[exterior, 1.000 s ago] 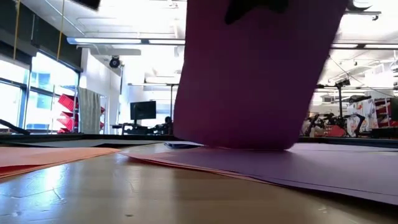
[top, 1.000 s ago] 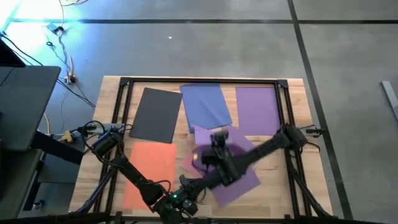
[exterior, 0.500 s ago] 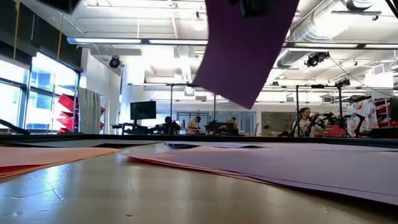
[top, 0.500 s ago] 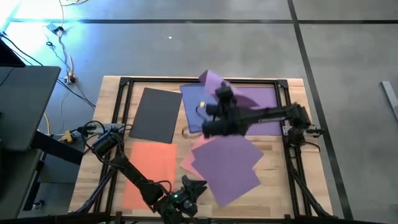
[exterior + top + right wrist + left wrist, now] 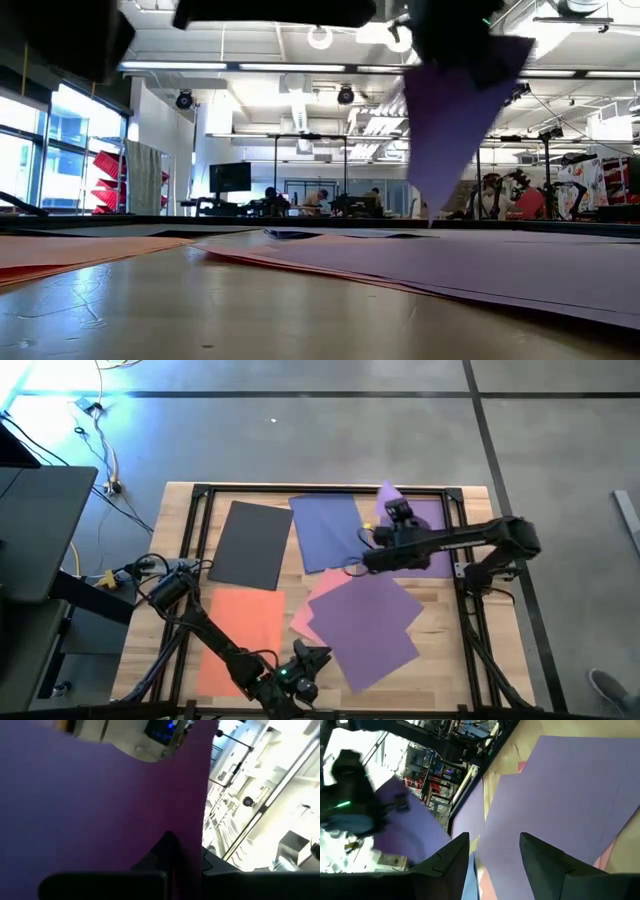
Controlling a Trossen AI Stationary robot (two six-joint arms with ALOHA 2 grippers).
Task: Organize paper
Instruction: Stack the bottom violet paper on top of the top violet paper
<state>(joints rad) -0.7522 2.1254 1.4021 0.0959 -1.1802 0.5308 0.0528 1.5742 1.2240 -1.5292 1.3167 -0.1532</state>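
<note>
purple paper is the business of this moment: the right gripper (image 5: pixel 372 540) is pinched tight on one purple sheet (image 5: pixel 455 105), which hangs in the air from it above the far right part of the table (image 5: pixel 470 650), over another purple sheet (image 5: pixel 432 520) lying flat there. in the right wrist view the held sheet (image 5: pixel 100 805) fills most of the frame, clamped between the fingers. so the step in hand looks like carrying this sheet to join its match.

on the table, the dark grey sheet (image 5: pixel 251 544) lies at the far left, the blue sheet (image 5: pixel 325 530) beside it, the orange sheet (image 5: pixel 240 635) at the near left. at least two more purple sheets lie askew in the middle, on top of the pink sheet (image 5: pixel 302 622), which only peeks out.

the left gripper (image 5: pixel 308 670) waits at the near edge, fingers spread, holding nothing.

next, i judge, the held sheet wants lowering flat and square onto the purple one beneath before letting go; hanging limp, it could fold or land crooked.
</note>
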